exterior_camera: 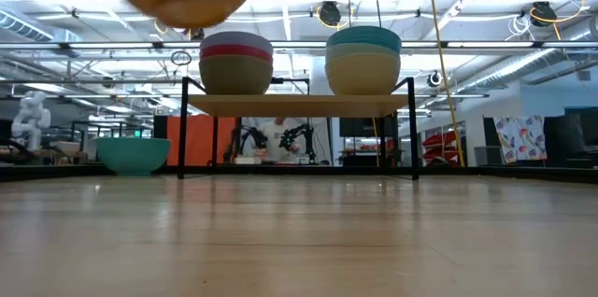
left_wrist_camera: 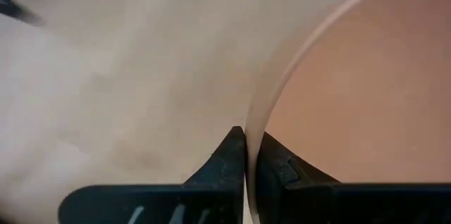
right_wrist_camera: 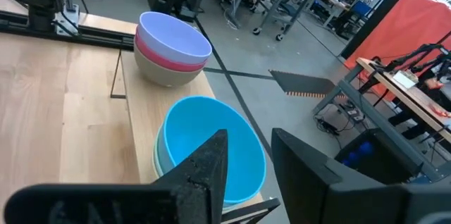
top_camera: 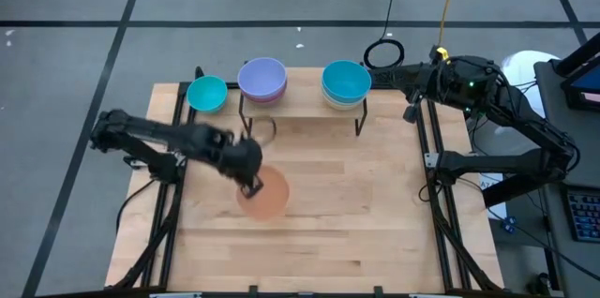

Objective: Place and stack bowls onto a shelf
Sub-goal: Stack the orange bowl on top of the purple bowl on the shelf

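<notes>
Two stacks atop the shelf (exterior_camera: 299, 105) — left gripper (top_camera: 250, 186) fingers clamped on the orange bowl (top_camera: 266, 195) above pale tabletop (top_camera: 375, 223).

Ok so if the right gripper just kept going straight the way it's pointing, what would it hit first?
Most likely the cyan-blue bowl topping the nearer stack on the shelf; the open right gripper points straight into it. How far off it is, is unclear.

From overhead you look straight down on the whole table (top_camera: 375, 214). Your low camera sits at tabletop height, facing level toward the shelf (exterior_camera: 299, 105). Your left wrist camera presses close against the orange bowl (left_wrist_camera: 366, 90); your right wrist camera looks down at the shelf's stacks, shared with both wider views.
</notes>
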